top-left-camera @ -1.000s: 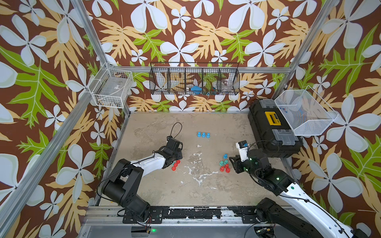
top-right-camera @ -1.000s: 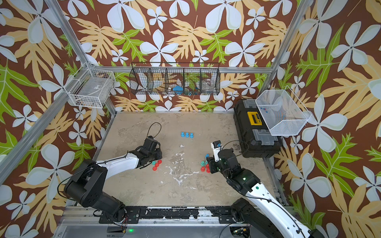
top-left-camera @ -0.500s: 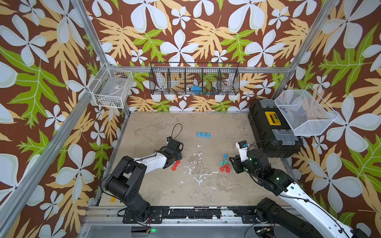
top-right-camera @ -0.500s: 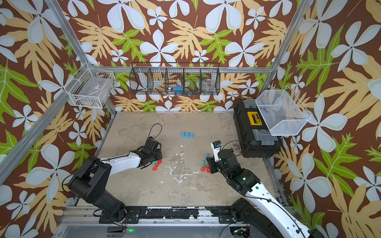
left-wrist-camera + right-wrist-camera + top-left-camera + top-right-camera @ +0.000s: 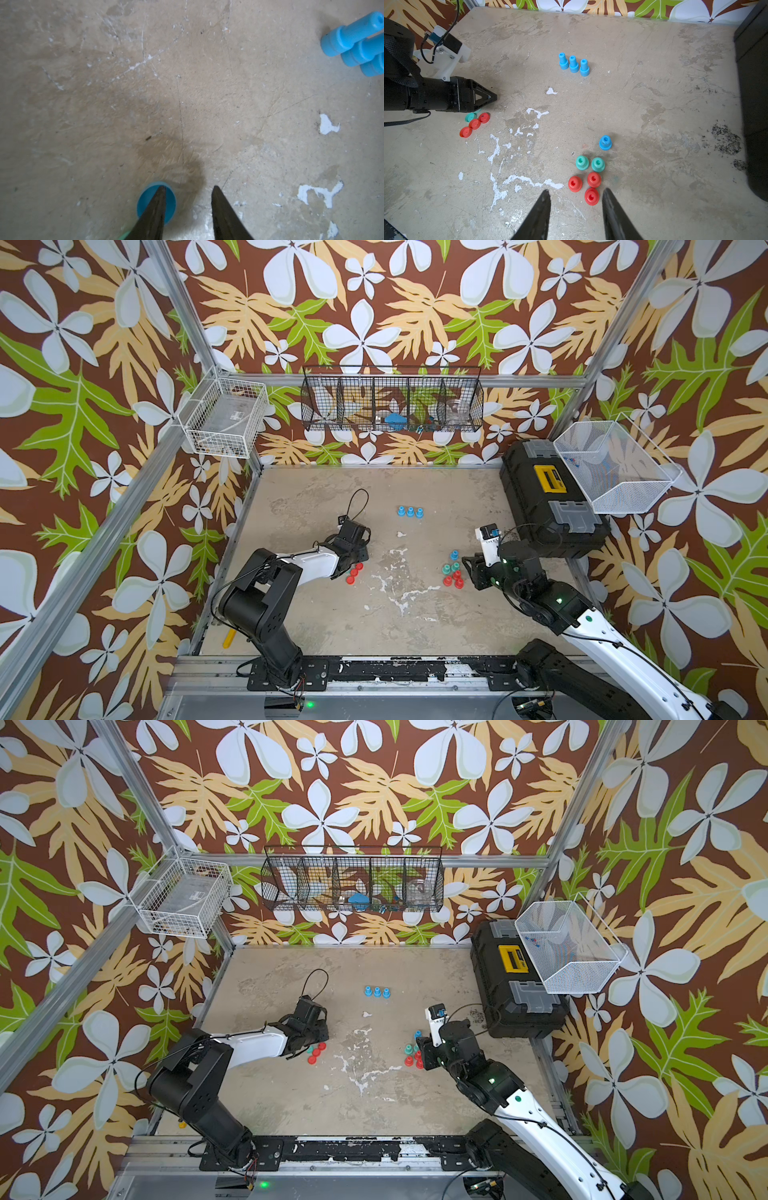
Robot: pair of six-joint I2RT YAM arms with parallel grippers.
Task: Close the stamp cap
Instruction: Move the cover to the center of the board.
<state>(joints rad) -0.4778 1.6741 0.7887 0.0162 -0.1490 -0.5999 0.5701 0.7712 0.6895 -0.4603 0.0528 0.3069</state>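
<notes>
Standing on bench: toolbox at right edge. Black wire basket on back wall holds blue item, clear pieces. Left end effector spread narrowly, empty, one finger across blue cap. Right end effector spread, empty, near red stamps. Lone blue stamp upright, axis vertical, handle up.

Brown wallpaper with white flowers and green and tan leaves covers the walls behind silver aluminium frame posts. The scuffed beige bench shows white chipped patches. A white wire basket hangs above its far left corner and a black wire rack above its far edge. A black plastic toolbox lies along the right edge.
</notes>
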